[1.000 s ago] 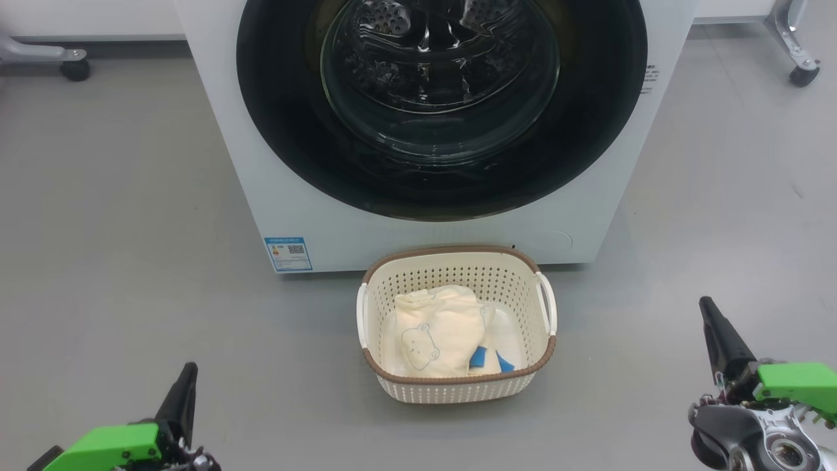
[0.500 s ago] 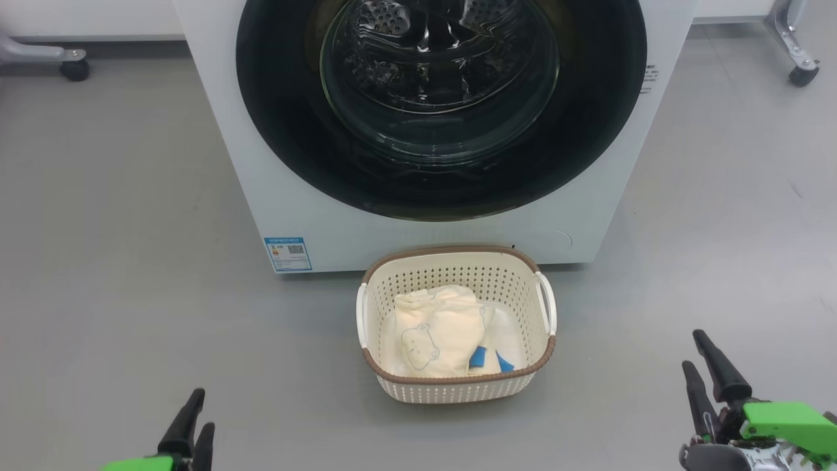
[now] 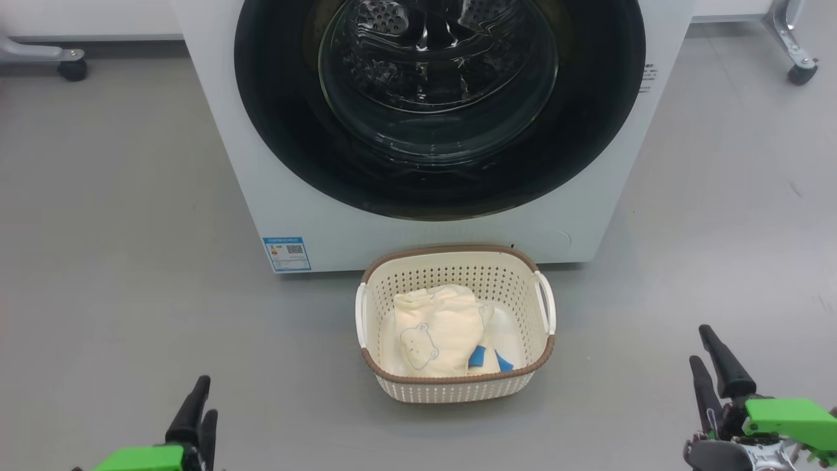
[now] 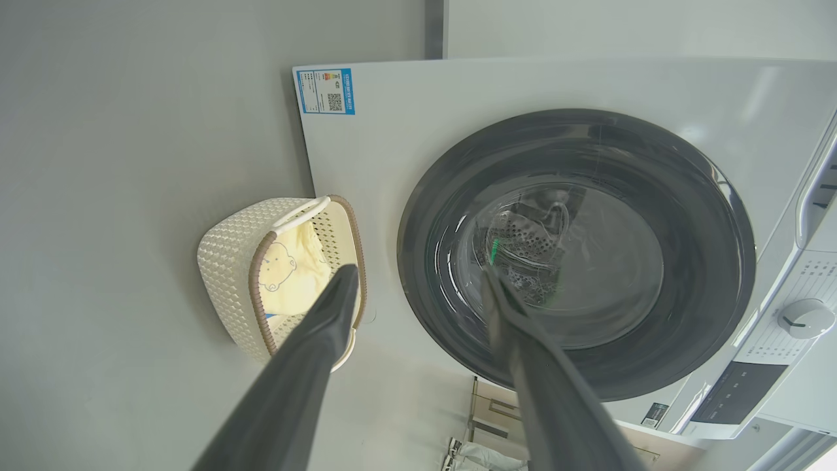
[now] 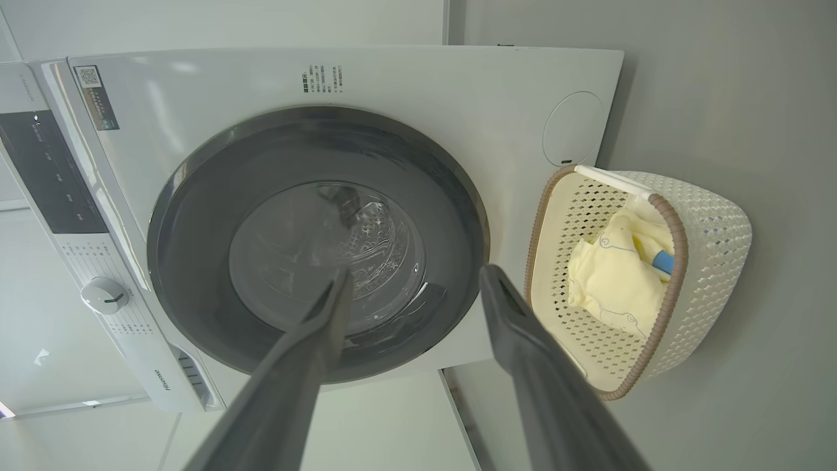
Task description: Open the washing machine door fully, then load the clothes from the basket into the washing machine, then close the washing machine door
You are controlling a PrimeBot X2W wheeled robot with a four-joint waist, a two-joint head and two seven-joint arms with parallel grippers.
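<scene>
At the left claw: fingers spread wide, grips nothing, touches nothing; hovers high over the near left part of the grey floor. At the right claw: the same wide spread, empty, touching nothing, above the near right part of the floor. Both well apart from everything else.

Farther out, midway between the two, on the floor: the basket, upright, with brown rim band and white side handles. Back rim just beside the lower front edge of the washing machine; touching or not, cannot tell. Inside the basket: the clothes, a cream-yellow bundle with a drawn bear face uppermost and a blue cuff poking out toward the basket's right side.

Behind the basket, on the machine's front: the round door, lying flat against the white panel, with a glossy black rim around a bulging glass centre and holed steel visible through the glass. At the front's lower left corner: a blue sticker. On the control panel, in the left wrist view: a white knob.

At the far left and far right of the floor: black castor wheels.
</scene>
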